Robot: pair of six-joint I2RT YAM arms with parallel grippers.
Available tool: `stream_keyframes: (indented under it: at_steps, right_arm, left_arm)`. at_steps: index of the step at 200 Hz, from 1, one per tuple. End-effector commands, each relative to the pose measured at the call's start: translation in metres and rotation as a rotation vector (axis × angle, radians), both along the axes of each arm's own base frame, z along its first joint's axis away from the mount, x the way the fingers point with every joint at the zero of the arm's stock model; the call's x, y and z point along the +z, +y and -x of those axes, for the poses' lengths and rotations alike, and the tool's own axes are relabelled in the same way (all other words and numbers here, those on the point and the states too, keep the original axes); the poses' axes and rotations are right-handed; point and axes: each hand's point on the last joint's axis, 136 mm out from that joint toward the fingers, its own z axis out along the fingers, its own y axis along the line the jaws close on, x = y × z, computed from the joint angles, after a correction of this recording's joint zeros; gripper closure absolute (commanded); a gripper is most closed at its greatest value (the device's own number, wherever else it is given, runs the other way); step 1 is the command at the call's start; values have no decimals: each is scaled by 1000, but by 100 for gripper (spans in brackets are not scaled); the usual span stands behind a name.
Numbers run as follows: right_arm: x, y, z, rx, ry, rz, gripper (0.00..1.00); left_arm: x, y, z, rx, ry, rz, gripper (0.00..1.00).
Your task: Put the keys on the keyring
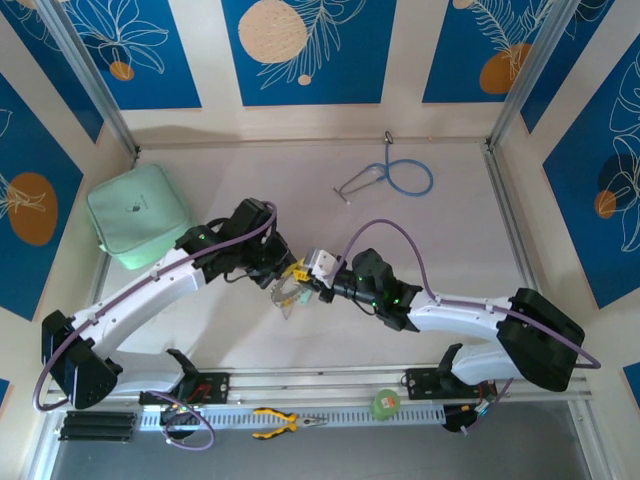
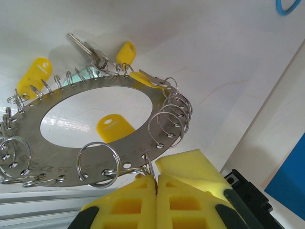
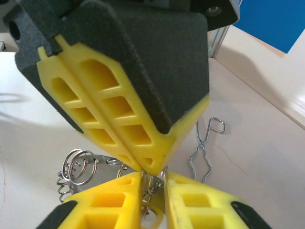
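The keyring (image 2: 102, 95) is a flat silvery ring, open in the centre, fringed with small split rings. Yellow-headed keys (image 2: 34, 74) and a teal one (image 2: 93, 71) hang along its far rim, and another yellow head (image 2: 114, 128) shows through the hole. My left gripper (image 2: 156, 177) is shut on a small ring at the near rim and holds the keyring (image 1: 288, 298) above the table. My right gripper (image 3: 153, 179) meets the left gripper (image 3: 151, 164) tip to tip. Its jaws are narrowed on a cluster of small rings, with a yellow key head (image 3: 157, 222) just below.
A thin silver wire tool (image 3: 204, 145) lies on the table behind the grippers. A blue stethoscope (image 1: 400, 178) lies at the back and a green pouch (image 1: 138, 215) at the left. Yellow pliers (image 1: 285, 422) and a green roll (image 1: 385, 403) rest on the front rail.
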Motion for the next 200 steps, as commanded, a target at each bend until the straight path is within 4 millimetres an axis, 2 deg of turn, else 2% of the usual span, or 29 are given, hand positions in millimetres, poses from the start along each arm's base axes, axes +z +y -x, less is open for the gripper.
stream_keyframes:
  at_steps: [1, 33, 55, 66, 84, 91, 100, 113, 127, 135, 147, 157, 169, 184, 200]
  right_arm:
    - [18, 3, -11, -24, -51, -32, 85]
    - [23, 4, -16, -33, -70, -44, 86]
    - [25, 4, -19, -38, -83, -44, 100]
    - [24, 3, -19, -33, -84, -40, 100]
    - [21, -2, -16, -14, -62, -30, 100]
    - [21, -4, -13, 6, -43, -25, 100]
    - [19, -8, -10, 43, -10, -17, 100]
    - [15, -13, -7, 87, 45, 10, 100]
    - [11, -20, -3, 132, 98, 56, 100]
    - [10, -24, -1, 151, 123, 70, 100]
    - [12, -30, 2, 183, 151, 81, 100]
    - [15, -35, 4, 199, 171, 90, 100]
    - [22, -39, 7, 223, 191, 99, 100]
    - [28, -43, 13, 255, 208, 118, 100]
    - [30, -46, 17, 276, 220, 149, 100]
  left_arm:
    - [9, 1, 2, 60, 29, 51, 100]
    - [10, 3, 4, 72, 28, 56, 100]
    - [11, 3, 3, 77, 12, 73, 100]
    - [17, 6, -2, 75, -52, 70, 100]
    - [35, 29, -15, 84, -229, -16, 48]
    - [46, 39, -21, 71, -322, -69, 37]
    - [63, 52, -30, 34, -464, -152, 32]
    - [90, 65, -43, -60, -694, -294, 31]
    - [107, 63, -51, -248, -925, -437, 31]
    - [111, 52, -50, -399, -1054, -483, 32]
    - [100, 31, -36, -686, -1196, -516, 36]
    - [85, 24, -26, -860, -1251, -547, 37]
    - [68, 20, -20, -995, -1314, -585, 43]
    - [48, 9, -7, -1157, -1436, -572, 44]
    - [36, -1, 4, -1272, -1556, -547, 46]
